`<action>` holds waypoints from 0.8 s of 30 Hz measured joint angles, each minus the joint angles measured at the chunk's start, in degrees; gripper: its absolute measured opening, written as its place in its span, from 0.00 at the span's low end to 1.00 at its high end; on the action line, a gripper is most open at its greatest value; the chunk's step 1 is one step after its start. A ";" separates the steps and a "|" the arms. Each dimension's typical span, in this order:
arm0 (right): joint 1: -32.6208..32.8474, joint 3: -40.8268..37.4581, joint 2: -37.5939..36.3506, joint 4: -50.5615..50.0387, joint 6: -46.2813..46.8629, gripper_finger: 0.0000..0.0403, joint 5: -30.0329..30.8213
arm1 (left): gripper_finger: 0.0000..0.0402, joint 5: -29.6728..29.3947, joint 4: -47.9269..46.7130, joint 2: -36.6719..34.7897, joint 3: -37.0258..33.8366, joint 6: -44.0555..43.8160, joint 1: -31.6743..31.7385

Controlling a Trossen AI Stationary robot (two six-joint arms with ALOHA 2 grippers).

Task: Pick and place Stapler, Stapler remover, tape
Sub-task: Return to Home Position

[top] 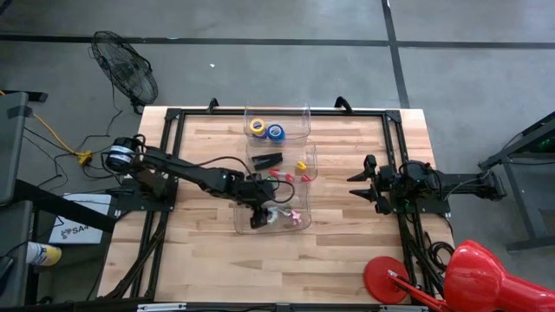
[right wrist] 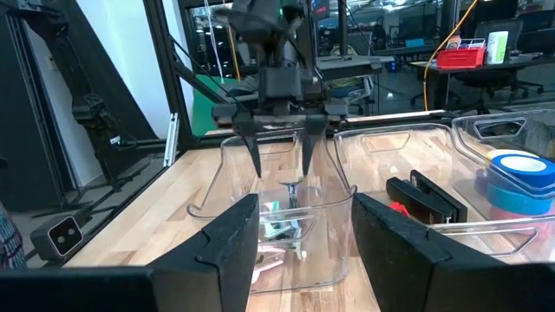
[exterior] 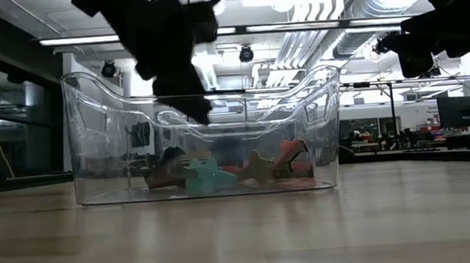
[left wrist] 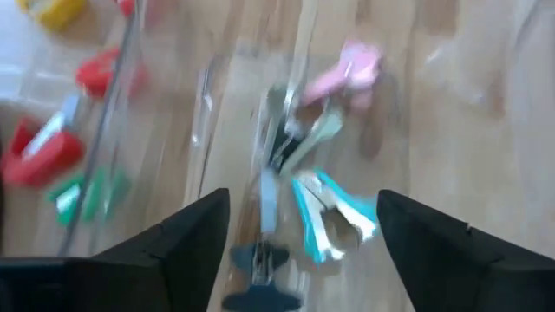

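Three clear bins stand in a row mid-table. The near bin (top: pixel 299 227) holds several staple removers: pink (left wrist: pixel 347 69), teal (left wrist: pixel 334 217) and dark blue (left wrist: pixel 260 264) ones lie on its floor. My left gripper (top: pixel 257 218) hangs open just above them, fingers pointing down inside the bin's rim (right wrist: pixel 282 165), touching nothing. The middle bin holds a black stapler (top: pixel 267 160) and red staplers (top: pixel 282 174). The far bin holds a yellow tape roll (top: pixel 257 126) and a blue one (top: pixel 276 132); a pink roll shows under the blue one. My right gripper (top: pixel 357 186) waits open at the table's right.
The bins' thin clear walls (exterior: pixel 327 124) stand close around my left fingers. A yellow item (top: pixel 301 165) lies in the middle bin. A red lamp (top: pixel 473 277) sits at the near right corner and a fan (top: pixel 126 65) stands off the far left corner. Bare wood lies near the front edge.
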 joint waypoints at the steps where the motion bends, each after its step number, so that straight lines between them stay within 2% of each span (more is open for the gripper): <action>1: 0.00 -0.02 0.00 0.00 -0.01 0.44 0.01 | 0.72 0.00 0.16 -0.10 0.58 0.00 0.00; 7: 0.00 -0.02 0.00 0.02 0.00 0.44 0.00 | 0.76 -1.62 -2.79 -1.79 6.18 1.77 0.02; 9: 0.00 -0.02 0.00 -0.04 0.00 0.44 0.00 | 0.76 -2.47 -5.65 -3.61 6.87 2.56 0.03; 11: 0.00 -0.01 0.04 -0.04 0.00 0.44 0.00 | 0.76 -3.44 -4.41 -5.56 7.19 2.97 0.04; 17: 0.00 0.00 0.33 -0.04 0.00 0.44 0.00 | 0.76 -9.54 -5.14 -14.79 3.39 2.93 0.02; 21: 0.00 -0.01 0.86 -0.04 0.00 0.44 0.01 | 0.76 -16.31 -5.40 -21.75 -1.72 2.81 0.51; 24: 0.01 -0.01 1.08 -0.01 -0.01 0.44 0.00 | 0.76 -18.82 -4.98 -27.25 -6.36 2.71 0.59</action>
